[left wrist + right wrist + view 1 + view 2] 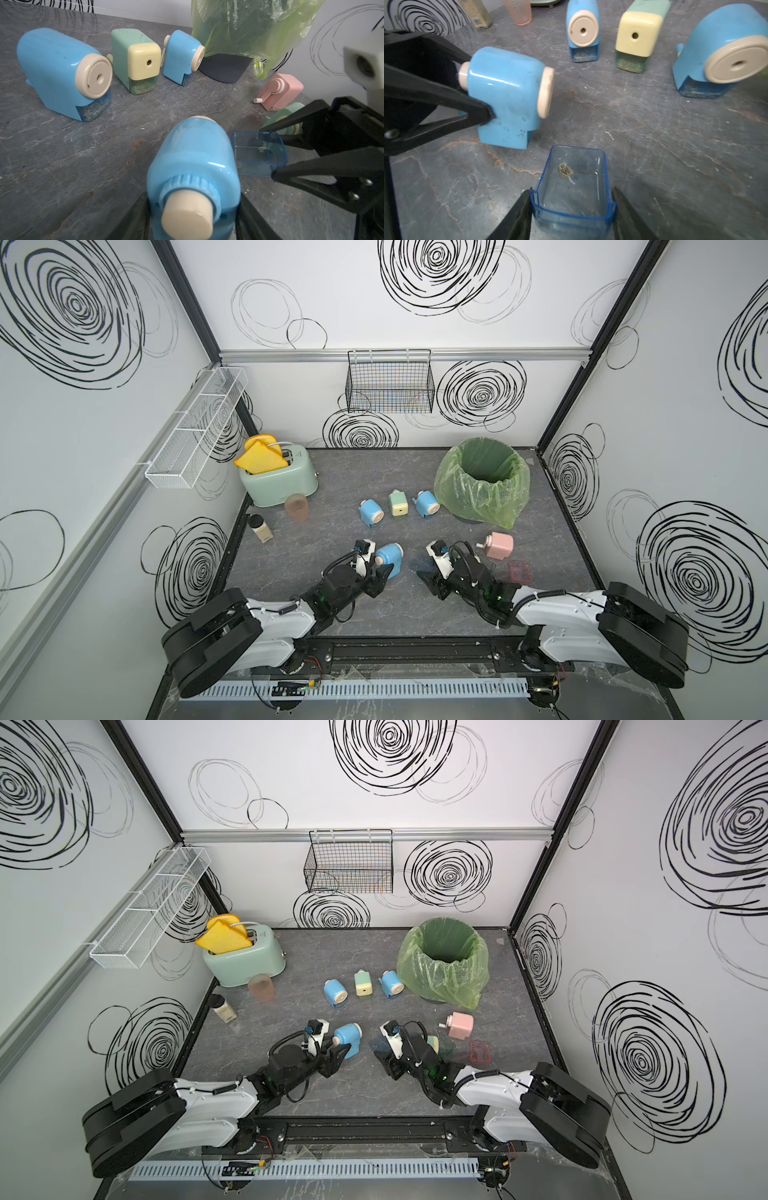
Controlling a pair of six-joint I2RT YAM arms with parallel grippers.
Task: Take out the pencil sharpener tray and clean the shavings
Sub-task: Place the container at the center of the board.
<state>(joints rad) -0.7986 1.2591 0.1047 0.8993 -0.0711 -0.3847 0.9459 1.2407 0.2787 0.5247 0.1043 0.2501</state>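
Right wrist, gripped tray (571, 197), bottle (476, 12) label blurred

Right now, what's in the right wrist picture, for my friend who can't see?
The right end effector grips a clear blue tray holding a few shavings. Nearby, the left end effector clamps a blue sharpener.

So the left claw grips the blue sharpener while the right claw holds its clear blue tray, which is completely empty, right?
Not quite: the tray is not empty. The right wrist view shows a small clump of shavings on its floor. The rest holds: the left gripper grips the blue sharpener and the right gripper holds the tray.
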